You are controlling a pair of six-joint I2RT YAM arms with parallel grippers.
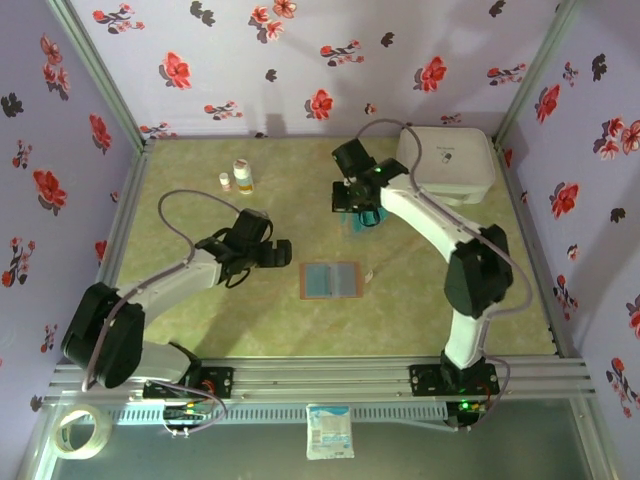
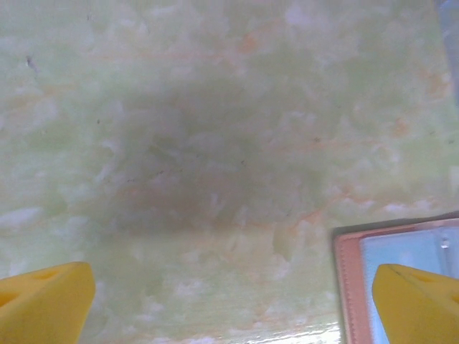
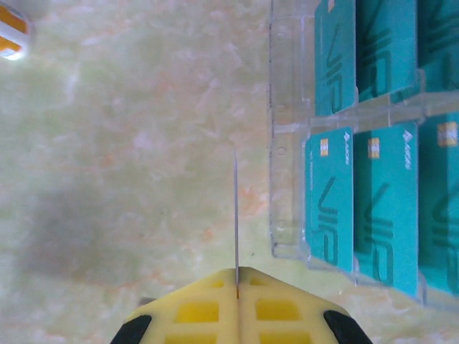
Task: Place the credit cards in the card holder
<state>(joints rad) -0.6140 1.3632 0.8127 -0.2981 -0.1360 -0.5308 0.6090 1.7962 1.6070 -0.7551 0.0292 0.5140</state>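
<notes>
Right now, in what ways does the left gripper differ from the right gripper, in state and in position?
The left gripper is wide open and holds nothing; the right gripper is shut on a thin credit card, seen edge-on. The left gripper hangs over bare table beside the card holder; the right gripper is beside the clear rack of teal cards. Both have yellow fingers.

Soft, even light falls from above on the counter (image 1: 250,310). Both wrist views are hazy and slightly blurred — a broad, dim shadow with soft edges lies on the counter beside the right claw (image 3: 237,283).
</notes>
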